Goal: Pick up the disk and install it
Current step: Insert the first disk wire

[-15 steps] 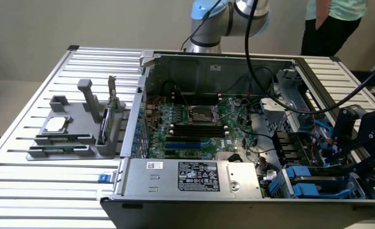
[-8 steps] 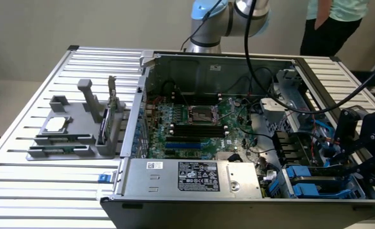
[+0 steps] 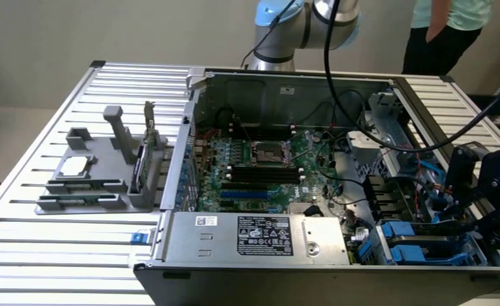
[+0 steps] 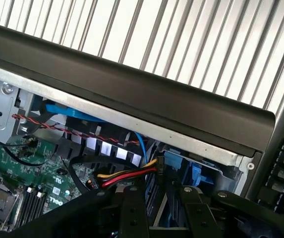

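1. My gripper (image 4: 164, 196) is not yet closed on the disk (image 4: 154, 206). It stands on edge between my fingers (image 4: 134, 213), low in the corner of the open computer case (image 3: 275, 86), over the drive bay (image 3: 420, 245). In the exterior view I hang at that view's right, beside the case's side wall.
2. I judge the bundle of yellow, red and black power wires (image 4: 127, 174) to be the main risk. It runs right up to the disk's edge and could get pinched or dragged under it.
3. A thin blue data cable (image 4: 141, 144) drops just behind the wires and could snag the same way.
4. The black rim of the case wall (image 4: 132, 84) sits close above the bay. If I tilt once I hold the disk, my knuckles or the disk's corner could strike it, and the disk could twist in my hold.
5. Blue caddies (image 3: 399, 233) already sit in the bay. If the disk goes in off-line, I think it would ride onto a neighbour or jam in the rails rather than seat.
6. I see the disk edge-on as a flat grey slab with a bright blue plastic frame along its side. Its label face is turned away from my camera.
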Robot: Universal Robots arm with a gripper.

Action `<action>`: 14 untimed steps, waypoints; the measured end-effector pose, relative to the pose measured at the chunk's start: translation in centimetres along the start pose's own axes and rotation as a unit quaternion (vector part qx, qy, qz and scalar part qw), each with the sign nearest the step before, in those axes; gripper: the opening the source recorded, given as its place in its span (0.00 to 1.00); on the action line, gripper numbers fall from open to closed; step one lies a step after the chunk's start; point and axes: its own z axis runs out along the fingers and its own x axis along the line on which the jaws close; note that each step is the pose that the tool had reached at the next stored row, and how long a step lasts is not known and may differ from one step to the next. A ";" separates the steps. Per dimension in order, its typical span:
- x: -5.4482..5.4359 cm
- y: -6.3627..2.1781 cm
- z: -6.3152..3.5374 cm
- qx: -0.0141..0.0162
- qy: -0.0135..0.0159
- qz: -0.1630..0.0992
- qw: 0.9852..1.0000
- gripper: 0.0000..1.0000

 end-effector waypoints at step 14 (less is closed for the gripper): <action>0.2 -0.39 -0.39 0.002 -0.004 0.000 1.000 0.17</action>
